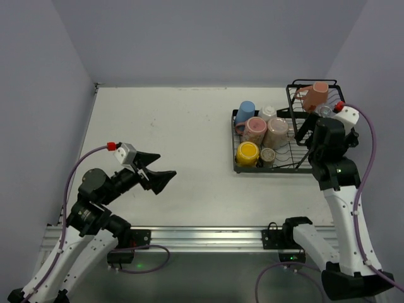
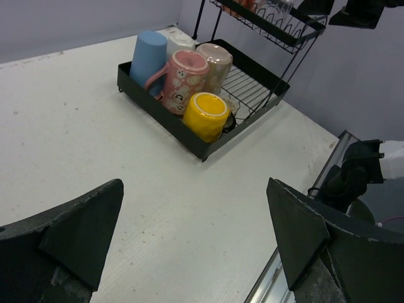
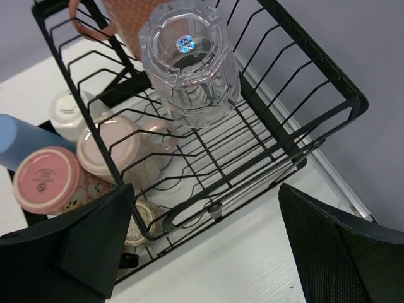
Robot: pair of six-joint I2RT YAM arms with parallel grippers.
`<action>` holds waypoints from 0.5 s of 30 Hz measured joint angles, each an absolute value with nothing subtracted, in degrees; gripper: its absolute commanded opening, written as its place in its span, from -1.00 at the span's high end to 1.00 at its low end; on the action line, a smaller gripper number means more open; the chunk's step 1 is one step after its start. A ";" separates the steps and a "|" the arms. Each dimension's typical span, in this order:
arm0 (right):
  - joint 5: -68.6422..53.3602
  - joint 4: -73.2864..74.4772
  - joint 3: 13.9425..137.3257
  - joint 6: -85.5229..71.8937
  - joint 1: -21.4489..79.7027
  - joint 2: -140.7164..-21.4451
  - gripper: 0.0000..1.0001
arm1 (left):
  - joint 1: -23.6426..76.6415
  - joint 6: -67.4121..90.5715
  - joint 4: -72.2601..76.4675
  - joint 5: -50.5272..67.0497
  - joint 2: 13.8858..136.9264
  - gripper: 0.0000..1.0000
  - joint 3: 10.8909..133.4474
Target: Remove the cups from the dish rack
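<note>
Just beyond my right gripper (image 3: 207, 189), jaws spread wide, an upturned glass (image 3: 189, 63) sits in the rack (image 3: 328, 82) upper basket; left gripper (image 2: 194, 183) also spread, well apart.

Right wrist view: salmon cup (image 3: 122, 16) cropped by the top edge, blue cup (image 3: 22, 142) by the left edge. Top view: clear glass (image 1: 324, 112) largely behind right arm (image 1: 332, 154). Left wrist view: upper tier of dish rack (image 2: 265, 22) cut off, contents unreadable.
</note>
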State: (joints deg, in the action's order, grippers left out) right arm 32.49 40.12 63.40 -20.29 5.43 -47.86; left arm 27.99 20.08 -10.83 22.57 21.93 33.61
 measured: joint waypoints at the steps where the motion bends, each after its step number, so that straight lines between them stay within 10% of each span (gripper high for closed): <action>1: 32.69 40.07 63.66 -20.14 5.21 -49.34 -0.98 | 28.42 19.94 -11.07 22.09 21.50 -1.00 33.61; 15: 28.77 34.79 72.82 -16.10 -2.90 -65.25 -0.98 | 31.59 19.81 -12.82 18.98 21.17 -1.00 33.65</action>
State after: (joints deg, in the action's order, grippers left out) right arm 28.77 34.79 72.82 -16.10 -2.90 -65.25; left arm 31.59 19.81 -12.82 18.98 21.17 33.65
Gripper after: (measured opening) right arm 0.990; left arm 0.997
